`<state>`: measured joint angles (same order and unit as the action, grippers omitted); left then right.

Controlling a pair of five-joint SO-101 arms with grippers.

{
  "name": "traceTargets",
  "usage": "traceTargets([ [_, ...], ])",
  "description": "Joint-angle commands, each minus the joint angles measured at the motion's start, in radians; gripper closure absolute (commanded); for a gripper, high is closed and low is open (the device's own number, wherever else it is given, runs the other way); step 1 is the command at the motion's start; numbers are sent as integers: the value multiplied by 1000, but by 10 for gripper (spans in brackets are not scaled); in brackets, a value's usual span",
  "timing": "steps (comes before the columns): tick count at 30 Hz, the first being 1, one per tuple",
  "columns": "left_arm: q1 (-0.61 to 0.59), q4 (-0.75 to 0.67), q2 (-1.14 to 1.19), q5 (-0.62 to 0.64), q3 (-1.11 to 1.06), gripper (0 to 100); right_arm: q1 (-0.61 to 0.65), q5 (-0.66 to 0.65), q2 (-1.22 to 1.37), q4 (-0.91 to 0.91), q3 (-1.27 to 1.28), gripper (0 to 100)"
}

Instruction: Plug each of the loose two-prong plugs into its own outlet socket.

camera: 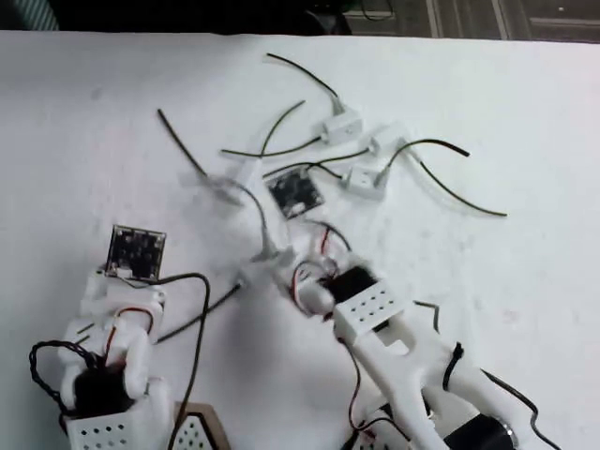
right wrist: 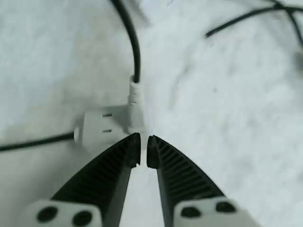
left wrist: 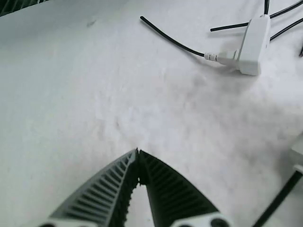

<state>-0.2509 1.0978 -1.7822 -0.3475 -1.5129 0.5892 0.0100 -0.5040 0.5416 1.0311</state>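
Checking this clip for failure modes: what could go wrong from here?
The right hand is shut with its tips beside the plug, not around it; a push may skid the plug away from the socket next to it. The plug's cord could twist it out of line. Loose cords cross near other sockets and may drag them.

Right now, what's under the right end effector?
A white two-slot socket lies on the table at the tips of the right end effector. Anything directly beneath it is hidden.
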Motion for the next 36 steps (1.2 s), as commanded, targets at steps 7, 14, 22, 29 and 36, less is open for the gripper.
traceTargets([
  [7,-10,-17,-7,-8,5,976,-194,-129,58,-252,-75,974],
  [14,-10,-18,-7,-8,5,976,-231,-129,222,-251,-173,974],
  [22,-4,-25,-7,-9,-8,975,-308,-129,38,-21,-175,974],
  [29,-2,-98,-7,-9,-46,976,-384,-129,-228,352,-170,979],
  [36,-2,-97,-7,-8,-49,976,-414,-129,-476,453,29,979],
])
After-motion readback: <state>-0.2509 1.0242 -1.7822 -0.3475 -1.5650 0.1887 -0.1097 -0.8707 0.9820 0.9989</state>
